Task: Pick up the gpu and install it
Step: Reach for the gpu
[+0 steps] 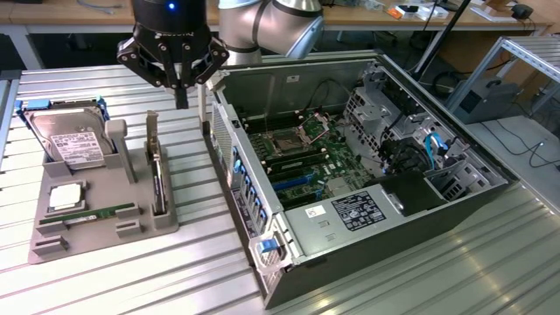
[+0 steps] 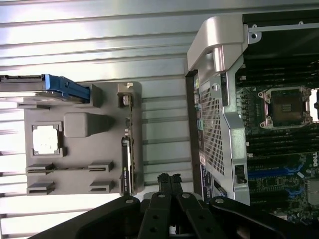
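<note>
On the case-side edge of the grey holder tray, the gpu stands on its long edge in a slot, thin and upright, with nothing touching it. Its long axis runs along the tray's length, roughly parallel to the near wall of the open computer case. The silver bracket end points away from the exterior camera, toward the arm, and rises above the rest of the card. From the wrist, the card shows edge-on as a narrow strip.

The gripper hangs high above the desk, over the gap between tray and case rather than over the card, its fingers pressed together on nothing.

By my reading the pick has not begun — this is the approach. Taking the card calls for the fingers to spread, line up across its two thin faces and settle over its top edge.

A hard drive, a processor and a memory stick share the tray. The motherboard lies exposed inside the case.
</note>
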